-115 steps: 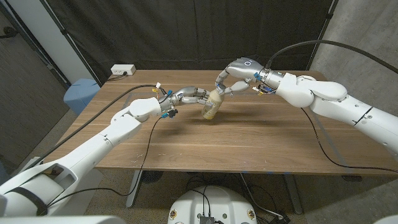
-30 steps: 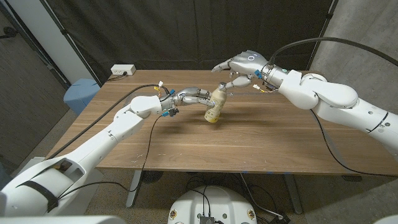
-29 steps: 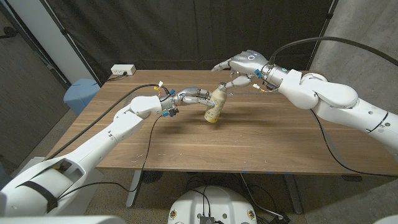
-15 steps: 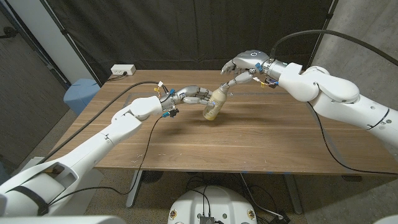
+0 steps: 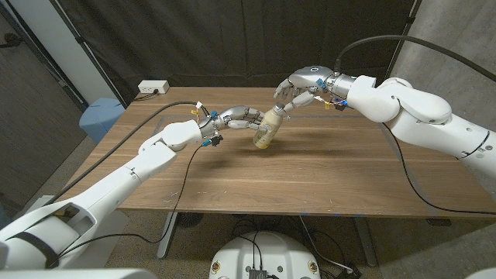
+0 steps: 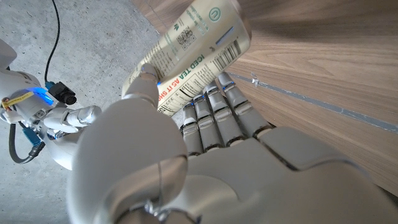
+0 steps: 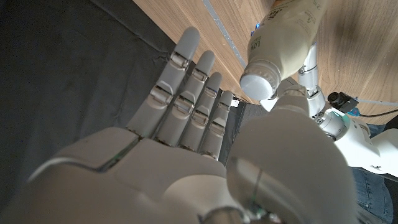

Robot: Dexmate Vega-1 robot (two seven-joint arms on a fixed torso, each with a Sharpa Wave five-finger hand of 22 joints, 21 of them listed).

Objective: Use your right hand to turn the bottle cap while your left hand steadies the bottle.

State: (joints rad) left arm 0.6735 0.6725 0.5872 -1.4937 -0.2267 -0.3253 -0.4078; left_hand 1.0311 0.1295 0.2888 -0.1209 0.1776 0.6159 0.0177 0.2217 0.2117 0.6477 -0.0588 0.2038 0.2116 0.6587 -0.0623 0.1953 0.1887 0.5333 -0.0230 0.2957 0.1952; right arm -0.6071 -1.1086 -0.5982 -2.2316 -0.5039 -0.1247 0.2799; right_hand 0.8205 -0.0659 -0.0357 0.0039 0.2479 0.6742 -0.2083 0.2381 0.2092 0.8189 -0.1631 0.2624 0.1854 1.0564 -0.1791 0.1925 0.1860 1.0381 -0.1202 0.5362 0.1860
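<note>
- Bottle [image 5: 266,130]: small, pale cream, wrapped in a printed label; tilted, cap end leaning toward the right hand, base held in the air above the surface [image 5: 310,178]. It is held over the far middle of the surface.
- Label [image 6: 199,50]: reads "ICED TEA" in green, followed by "AS IT SHO…", the rest hidden by the thumb; a barcode, a QR-like square and a round mark also show.
- Cap [image 7: 261,81]: white, round, on the bottle's neck.
- Left hand [image 5: 239,118]: grips the bottle's body, fingers along one side and thumb across the label.
- Right hand [image 5: 298,87]: at the cap end of the bottle; fingers spread and extended beyond the cap, thumb beside the cap. Whether it touches the cap cannot be told.
- Power strip [image 5: 153,87]: white, at the surface's far left corner, well apart from the bottle.
- Cables [image 5: 151,122]: black, trailing along both arms.
- Curtain [image 5: 256,39]: black, behind the surface.
</note>
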